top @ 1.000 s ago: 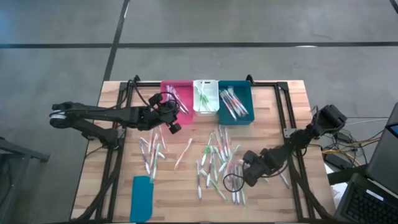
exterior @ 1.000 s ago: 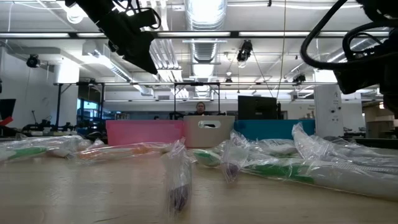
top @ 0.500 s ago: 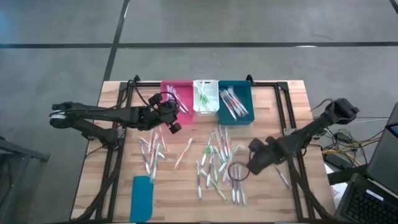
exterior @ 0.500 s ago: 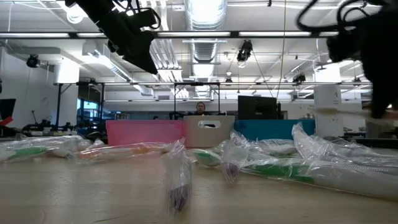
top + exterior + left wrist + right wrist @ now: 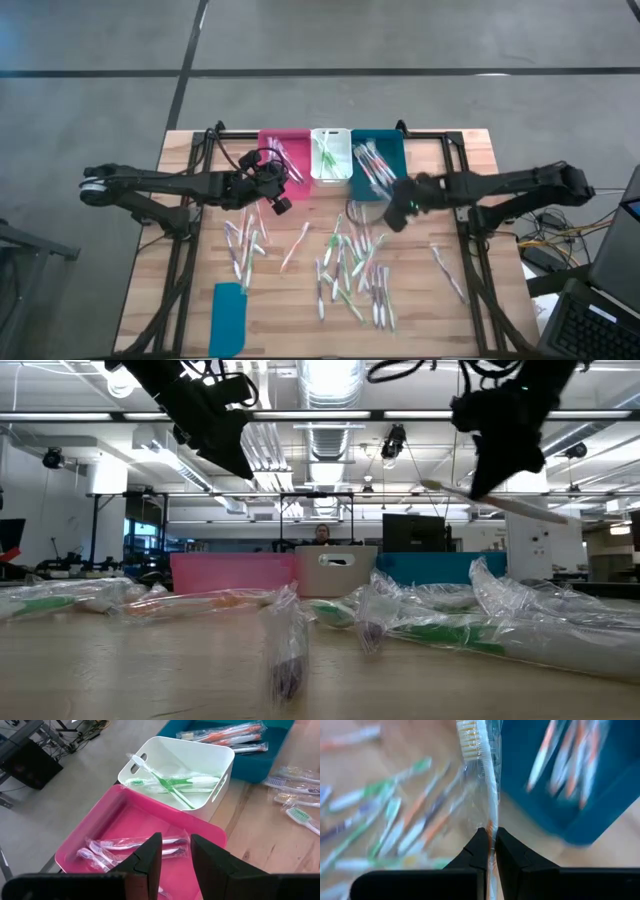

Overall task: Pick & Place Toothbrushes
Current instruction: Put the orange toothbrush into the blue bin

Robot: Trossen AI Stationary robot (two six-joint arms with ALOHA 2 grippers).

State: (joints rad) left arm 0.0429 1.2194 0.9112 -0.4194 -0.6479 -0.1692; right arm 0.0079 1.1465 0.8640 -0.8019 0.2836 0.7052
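A: What is seen largest in the overhead frame?

B: A wooden table [image 5: 200, 310] is shown at centre, with three bins lined along its upper edge: a pink bin [image 5: 284, 170], a white bin [image 5: 330, 178] and a teal bin [image 5: 382, 190]. A flat teal lid [image 5: 228, 318] is laid at lower left.

A: Where are the toothbrushes placed?

B: The wrapped toothbrushes [image 5: 350, 265] are scattered across the middle of the table, and some are lying inside each bin.

A: How are the tools set?

B: The right gripper [image 5: 490, 837] is clamped on one wrapped toothbrush [image 5: 482, 780], held above the table just below the teal bin's lower edge. The left gripper [image 5: 173, 852] is held over the pink bin at upper centre-left, its fingers [image 5: 150, 860] parted with nothing between them.
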